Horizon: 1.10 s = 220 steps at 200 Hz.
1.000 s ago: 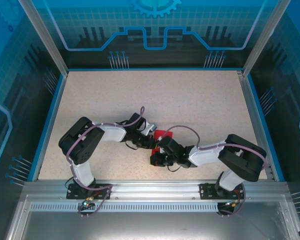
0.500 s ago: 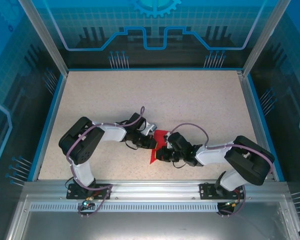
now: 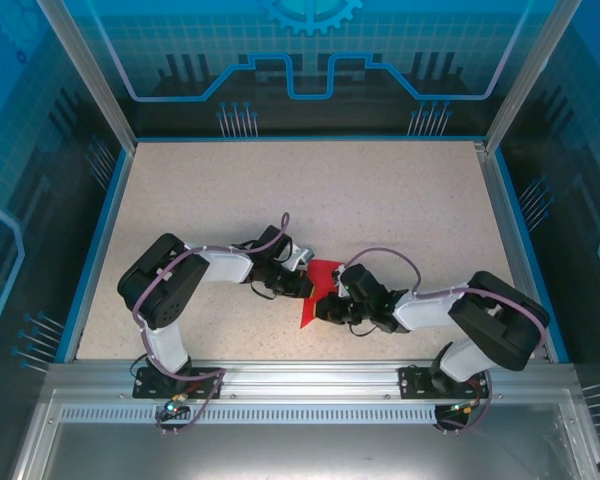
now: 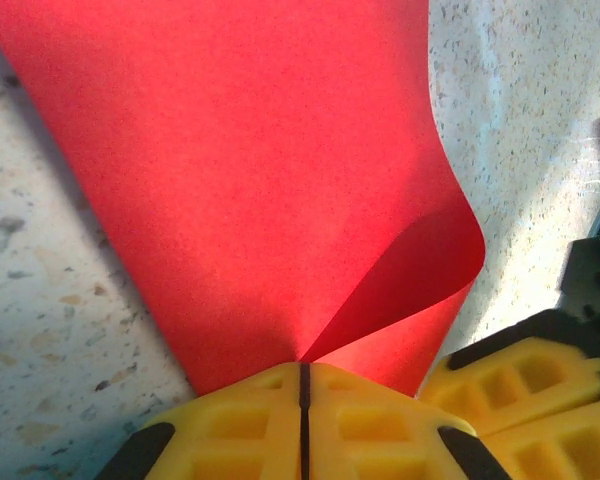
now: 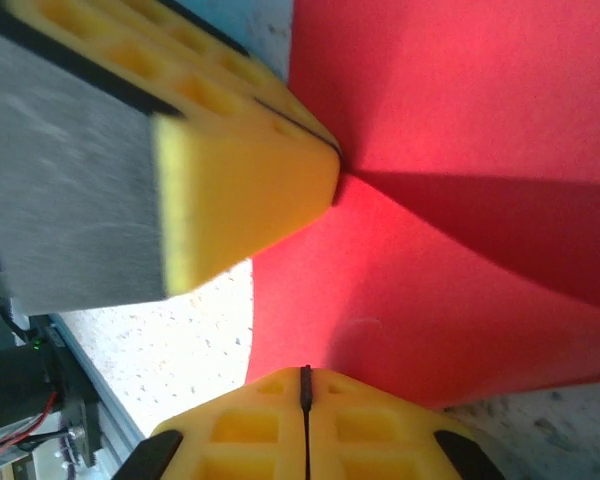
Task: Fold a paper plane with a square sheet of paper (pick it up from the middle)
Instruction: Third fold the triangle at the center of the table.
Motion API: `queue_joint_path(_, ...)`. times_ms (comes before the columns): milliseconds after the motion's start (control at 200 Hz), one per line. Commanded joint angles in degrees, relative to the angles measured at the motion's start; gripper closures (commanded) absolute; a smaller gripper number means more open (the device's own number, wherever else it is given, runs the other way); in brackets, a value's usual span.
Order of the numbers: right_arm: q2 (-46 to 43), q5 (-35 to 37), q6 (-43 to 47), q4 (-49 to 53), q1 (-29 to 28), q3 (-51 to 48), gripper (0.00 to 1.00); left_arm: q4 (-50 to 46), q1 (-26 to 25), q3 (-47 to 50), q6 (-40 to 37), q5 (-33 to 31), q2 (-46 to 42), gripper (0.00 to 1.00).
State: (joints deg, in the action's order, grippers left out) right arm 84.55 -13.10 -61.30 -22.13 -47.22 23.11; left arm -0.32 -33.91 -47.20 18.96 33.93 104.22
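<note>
Paper first: the red sheet of paper (image 3: 323,274) sits slightly near of the bench (image 3: 310,190) centre, pinned between both arms, with one pointed corner reaching toward the near rail (image 3: 300,372). From the left wrist camera I see the left claw (image 4: 302,372) closed, pads pressed together on the sheet's near edge, and the paper rising away from the seam. Its right-hand side curls over in a soft rounded flap rather than a sharp crease. The right claw (image 5: 304,378) is likewise clamped shut on another edge of the sheet. In its camera the left claw's yellow pads (image 5: 250,170) bite the paper just beside it, so the two grips are very close. Overhead, the left claw (image 3: 305,283) and right claw (image 3: 326,306) nearly meet over the red. Bare speckled bench stretches wide toward the far blue rim (image 3: 310,139) and to both sides. The near rail lies closer to the sheet than the far rim does.
</note>
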Motion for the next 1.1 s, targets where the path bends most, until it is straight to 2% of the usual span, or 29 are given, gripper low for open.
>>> queue_joint_path(0,-3.41,-0.10,2.52,2.46,2.49,-0.17,0.93,-4.82,-0.79,1.02,-2.25,-2.84,3.09,0.90)
queue_joint_path(145,-1.17,-2.35,3.11,0.09,4.76,-0.20,0.93,-4.96,-0.77,0.78,-2.21,-2.75,3.31,0.90)
queue_joint_path(435,4.01,-0.71,3.08,-1.37,5.87,-1.96,0.95,-5.13,-0.74,0.97,-2.44,-2.90,3.32,0.90)
queue_joint_path(760,-4.54,-3.92,5.52,2.17,9.55,-1.12,0.94,-5.67,-0.78,0.79,-2.72,-3.26,3.01,0.91)
queue_joint_path(940,-1.97,-7.15,6.19,-0.54,12.68,-1.76,0.94,-5.57,-0.74,0.63,-2.61,-3.16,3.22,0.90)
queue_joint_path(1095,0.85,-5.32,6.66,-0.90,13.01,-2.66,0.94,-5.31,-0.80,0.89,-2.44,-3.16,3.10,0.91)
